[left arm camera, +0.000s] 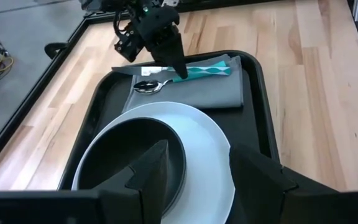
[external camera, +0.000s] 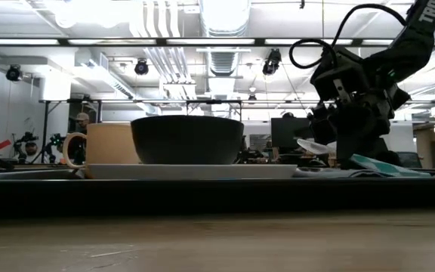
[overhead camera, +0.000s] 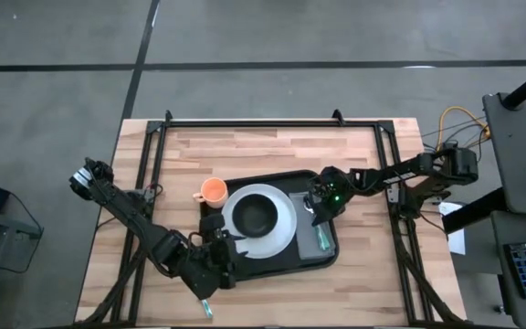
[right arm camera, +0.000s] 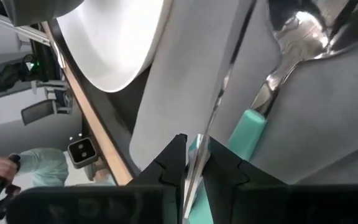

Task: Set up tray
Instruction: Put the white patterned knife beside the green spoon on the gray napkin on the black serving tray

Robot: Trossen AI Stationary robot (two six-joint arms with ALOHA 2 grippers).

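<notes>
One person only in right wrist view, spoon on tray

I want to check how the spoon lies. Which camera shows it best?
The left wrist view: the whole spoon lies on the grey cloth, under the right gripper. The right wrist view shows only its bowl and part of the teal handle, the high view a tiny sliver, the low view just the bowl edge-on.

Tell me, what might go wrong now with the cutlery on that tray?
The right pincer sits low over the grey cloth, fingers nearly shut around a thin knife. If it lifts awkwardly, it could drag the knife or nudge the spoon lying alongside. It might also rumple the cloth. The left pincer waits open by the white plate at the tray edge.
</notes>
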